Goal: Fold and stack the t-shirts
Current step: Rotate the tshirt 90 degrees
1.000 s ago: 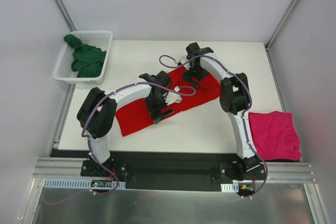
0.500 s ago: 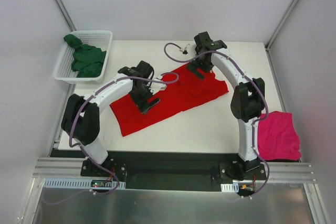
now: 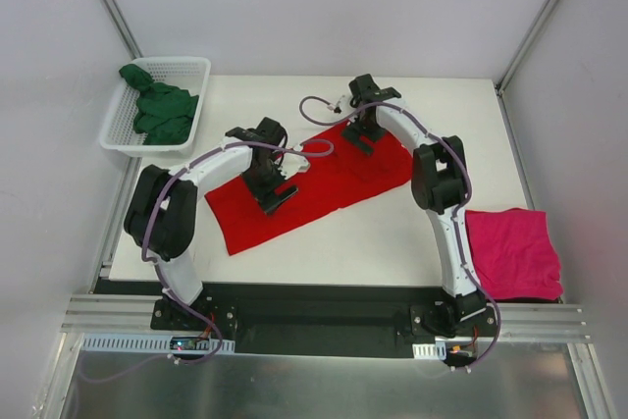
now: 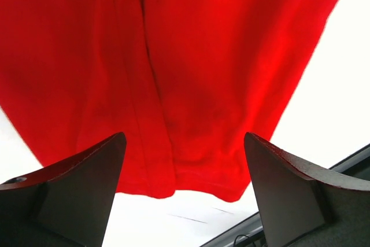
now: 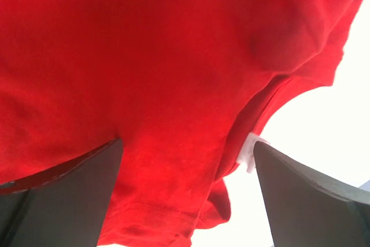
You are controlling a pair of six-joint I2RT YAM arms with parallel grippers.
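left tool (image 4: 184,137) spread | right tool (image 5: 188,142) spread | both over red t-shirt (image 3: 343,182) | top-only: pink t-shirt (image 3: 510,252), green t-shirt (image 3: 162,113) in basket (image 3: 199,95)

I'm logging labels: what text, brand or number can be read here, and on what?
None can be read. The white tag on the red tee looks blank or too blurred; the pink tee, green tee and basket show no print.
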